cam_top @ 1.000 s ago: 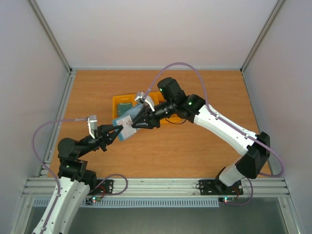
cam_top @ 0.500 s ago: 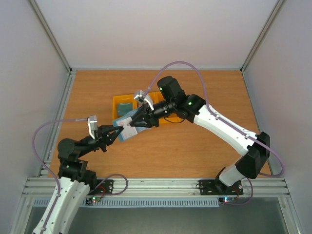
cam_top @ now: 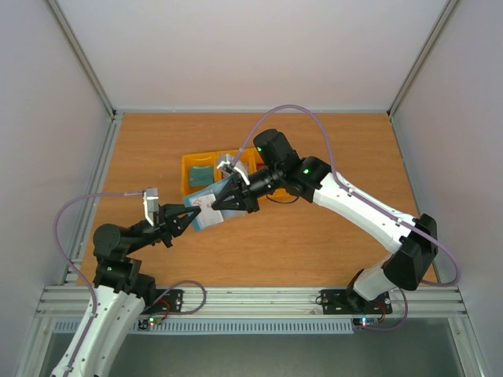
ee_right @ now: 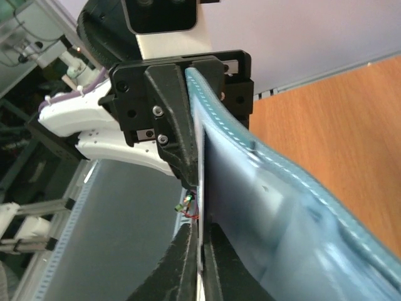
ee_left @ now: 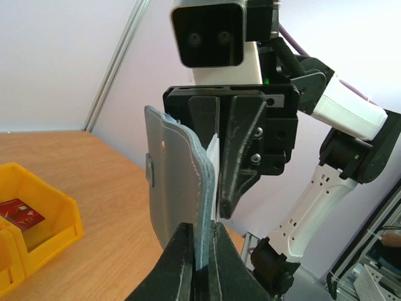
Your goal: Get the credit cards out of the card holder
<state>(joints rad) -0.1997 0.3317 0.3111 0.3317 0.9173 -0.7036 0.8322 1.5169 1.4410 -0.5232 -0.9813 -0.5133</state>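
Note:
The dusty-blue card holder [cam_top: 206,220] hangs in the air between both grippers, above the table in front of the bins. My left gripper [cam_top: 191,214] is shut on the edge of one flap [ee_left: 178,182]. My right gripper [cam_top: 215,203] is shut on the edge of a whitish card [ee_right: 202,200] that still sits inside the card holder [ee_right: 282,207]. That card's edge also shows in the left wrist view [ee_left: 213,150]. A red card [ee_left: 19,213] lies in a yellow bin. A teal-green card [cam_top: 201,173] lies in the left bin.
Yellow plastic bins [cam_top: 191,163] stand behind the card holder at the table's middle; one also shows in the left wrist view [ee_left: 56,229]. Grey walls and metal frame rails enclose the wooden table [cam_top: 314,236].
The right gripper and the card holder have shifted slightly toward the near side. The right gripper has come closer to the left gripper. The left grip is unchanged, but the right gripper has closed.

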